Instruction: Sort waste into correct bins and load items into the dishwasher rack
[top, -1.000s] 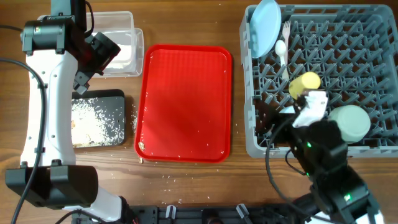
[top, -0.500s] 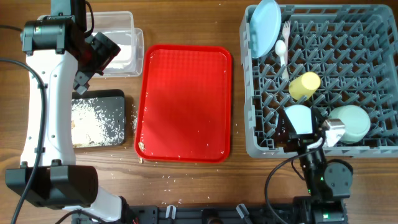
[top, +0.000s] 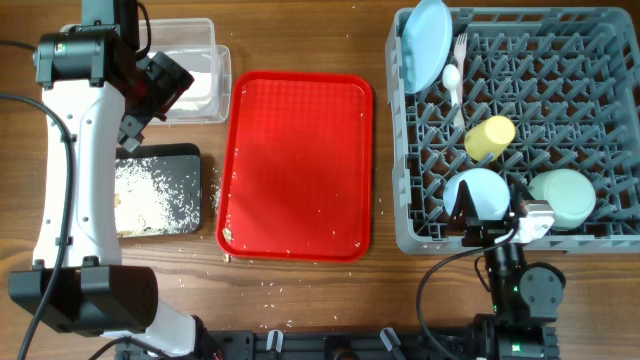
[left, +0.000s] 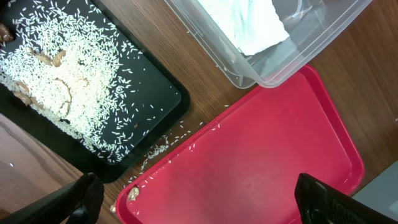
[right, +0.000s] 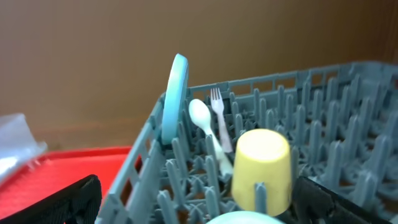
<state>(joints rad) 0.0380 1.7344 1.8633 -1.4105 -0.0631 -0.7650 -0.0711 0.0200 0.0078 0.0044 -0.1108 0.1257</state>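
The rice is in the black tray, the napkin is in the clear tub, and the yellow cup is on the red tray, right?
Not quite. The overhead view shows the yellow cup in the grey dishwasher rack, not on the red tray. The rice is in the black tray and the napkin in the clear tub.

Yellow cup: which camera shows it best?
The right wrist view: the yellow cup sits close, seen from the side among the rack pegs. Overhead shows the cup small, from above. The left wrist view misses it.

You have the rack right of the central tray; left of it, the tub farther back, the shallow tray nearer.
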